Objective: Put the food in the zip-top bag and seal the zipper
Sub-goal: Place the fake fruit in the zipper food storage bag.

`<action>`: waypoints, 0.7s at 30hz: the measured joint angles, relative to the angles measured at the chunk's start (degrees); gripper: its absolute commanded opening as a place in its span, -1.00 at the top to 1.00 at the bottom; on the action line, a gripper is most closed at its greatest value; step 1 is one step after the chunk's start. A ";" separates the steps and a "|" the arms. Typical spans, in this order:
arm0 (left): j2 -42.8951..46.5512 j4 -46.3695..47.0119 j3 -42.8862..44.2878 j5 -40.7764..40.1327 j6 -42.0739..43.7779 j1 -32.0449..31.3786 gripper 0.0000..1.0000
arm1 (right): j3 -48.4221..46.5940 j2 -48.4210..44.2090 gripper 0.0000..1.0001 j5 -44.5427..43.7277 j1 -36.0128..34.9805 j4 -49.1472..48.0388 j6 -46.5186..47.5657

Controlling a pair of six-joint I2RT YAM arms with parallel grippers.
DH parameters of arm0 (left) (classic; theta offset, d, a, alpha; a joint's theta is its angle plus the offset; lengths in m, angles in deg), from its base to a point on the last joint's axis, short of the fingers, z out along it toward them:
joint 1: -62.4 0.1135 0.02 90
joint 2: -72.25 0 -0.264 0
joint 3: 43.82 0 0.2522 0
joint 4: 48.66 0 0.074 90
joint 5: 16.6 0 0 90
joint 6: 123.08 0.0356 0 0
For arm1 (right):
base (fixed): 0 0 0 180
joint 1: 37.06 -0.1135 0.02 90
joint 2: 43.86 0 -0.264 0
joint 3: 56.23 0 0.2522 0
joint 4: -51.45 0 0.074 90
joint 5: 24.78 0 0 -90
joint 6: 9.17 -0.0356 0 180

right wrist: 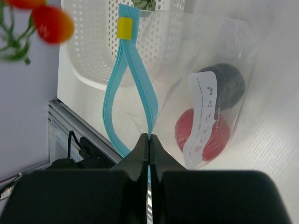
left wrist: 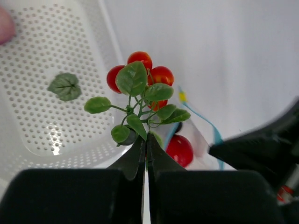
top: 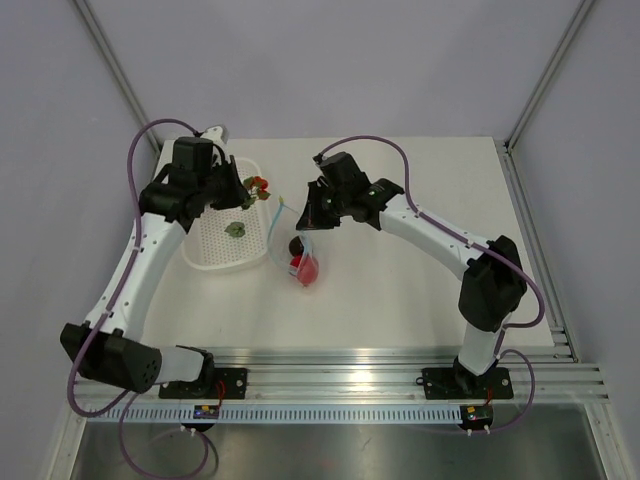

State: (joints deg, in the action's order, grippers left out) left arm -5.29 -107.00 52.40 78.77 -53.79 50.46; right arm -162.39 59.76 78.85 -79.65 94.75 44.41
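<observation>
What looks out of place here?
One loose green leaf lies in the basket, apart from the tomato sprig pinched by the left gripper. Nothing else looks spilled or broken.

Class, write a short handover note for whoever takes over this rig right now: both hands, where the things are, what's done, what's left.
Left hand: shut on the tomato sprig, at the basket edge.
Right hand: shut on the zipper, bag mouth open.
Done: red piece and dark piece in the bag.
Left: sprig, the leaf and the pink piece lying in the basket go in; then seal.
</observation>
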 measured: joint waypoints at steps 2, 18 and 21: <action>3.04 -1.16 -0.04 1.18 0.00 -2.47 1.00 | -0.04 0.35 1.00 0.02 0.00 -0.15 -0.31; 7.78 -0.11 -12.87 15.47 -2.08 -5.07 1.00 | 0.33 0.42 1.00 1.05 0.00 -2.82 -2.51; 7.41 1.79 -14.91 16.09 -2.78 -5.31 1.00 | 0.72 0.39 1.00 1.11 0.00 -3.32 -2.82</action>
State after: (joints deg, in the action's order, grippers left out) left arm 2.12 -105.21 37.49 94.85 -56.57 45.15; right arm -161.67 60.15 79.96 -79.65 91.43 41.59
